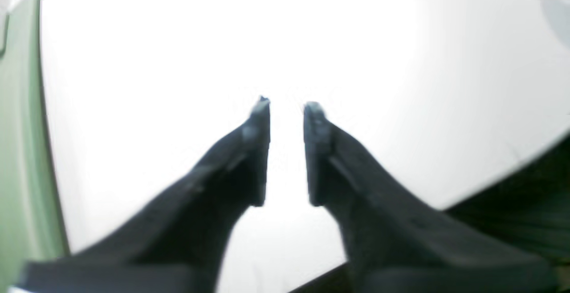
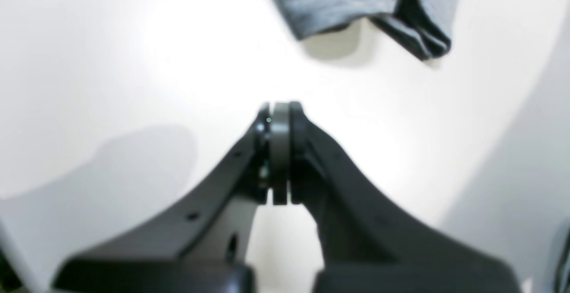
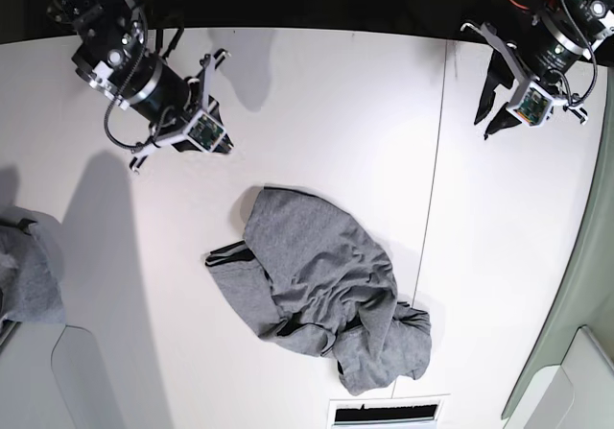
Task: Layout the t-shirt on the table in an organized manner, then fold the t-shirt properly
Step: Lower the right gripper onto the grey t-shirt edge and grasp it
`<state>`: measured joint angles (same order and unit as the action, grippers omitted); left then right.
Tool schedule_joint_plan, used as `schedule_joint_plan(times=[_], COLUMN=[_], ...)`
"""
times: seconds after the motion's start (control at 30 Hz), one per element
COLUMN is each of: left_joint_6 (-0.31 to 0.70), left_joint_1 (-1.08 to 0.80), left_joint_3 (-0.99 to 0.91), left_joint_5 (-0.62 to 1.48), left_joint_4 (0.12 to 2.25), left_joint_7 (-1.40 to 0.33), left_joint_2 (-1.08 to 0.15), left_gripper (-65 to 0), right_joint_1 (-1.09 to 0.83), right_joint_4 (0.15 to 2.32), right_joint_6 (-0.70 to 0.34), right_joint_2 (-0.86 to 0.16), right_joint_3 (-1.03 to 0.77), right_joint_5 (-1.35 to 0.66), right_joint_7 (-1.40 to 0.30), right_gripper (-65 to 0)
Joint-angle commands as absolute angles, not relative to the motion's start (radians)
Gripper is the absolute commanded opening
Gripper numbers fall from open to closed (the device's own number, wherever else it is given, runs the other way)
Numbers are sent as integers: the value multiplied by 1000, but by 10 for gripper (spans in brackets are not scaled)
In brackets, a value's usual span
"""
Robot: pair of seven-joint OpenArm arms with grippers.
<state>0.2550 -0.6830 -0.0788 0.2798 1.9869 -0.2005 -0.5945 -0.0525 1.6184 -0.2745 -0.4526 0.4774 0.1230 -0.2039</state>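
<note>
Across the white table [image 3: 317, 112], seen from overhead, one thin dark seam runs top to bottom right of centre. Crumpled near the middle lies the grey t-shirt [image 3: 321, 285], bunched and folded over itself, dark trim showing at its left edge.

It looks soft, light and floppy, so it would likely sag and drag when lifted; a loose outer edge or corner seems the best place to pinch.

Neither arm touches it. The right gripper [image 2: 280, 106] hovers above the bare table with jaws pressed together, holding nothing. The left gripper [image 1: 287, 106] is well apart, jaws slightly parted, empty.

Sleeves and collar are buried in folds. Both wrist views are blurred.
</note>
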Motion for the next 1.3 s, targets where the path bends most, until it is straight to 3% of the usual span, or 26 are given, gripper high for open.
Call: schedule_joint_plan(times=[0.0, 0.07, 0.23, 0.33, 0.63, 0.77, 1.27], left_joint_6=[247, 264, 277, 277, 277, 277, 277], left_joint_1=[-653, -590, -417, -336, -266, -266, -266], left_joint_3=[-80, -64, 21, 74, 93, 93, 93], left_joint_5=[282, 282, 319, 319, 320, 320, 326], left_joint_4=[1975, 1914, 1718, 1614, 1558, 1558, 1557], left_joint_7=[-185, -184, -185, -184, -184, -192, -191], left_joint_2=[-614, -619, -618, -617, -615, -615, -612], left_gripper=[-435, -409, -409, -409, -409, -409, -409], right_joint_1=[0, 75, 216, 260, 270, 268, 269], right_joint_4=[1595, 1506, 1296, 1195, 1123, 1161, 1140], right_joint_6=[-258, -257, -163, -92, -2, 29, 2], right_joint_2=[-427, -366, -217, -151, -97, -97, -96], right_joint_3=[472, 472, 472, 472, 447, 381, 240], right_joint_5=[113, 62, -29, -38, -36, -34, -125], right_joint_7=[-183, -182, -183, -182, -189, -276, -273], right_gripper=[-650, -650, -408, -346, -344, -345, -344])
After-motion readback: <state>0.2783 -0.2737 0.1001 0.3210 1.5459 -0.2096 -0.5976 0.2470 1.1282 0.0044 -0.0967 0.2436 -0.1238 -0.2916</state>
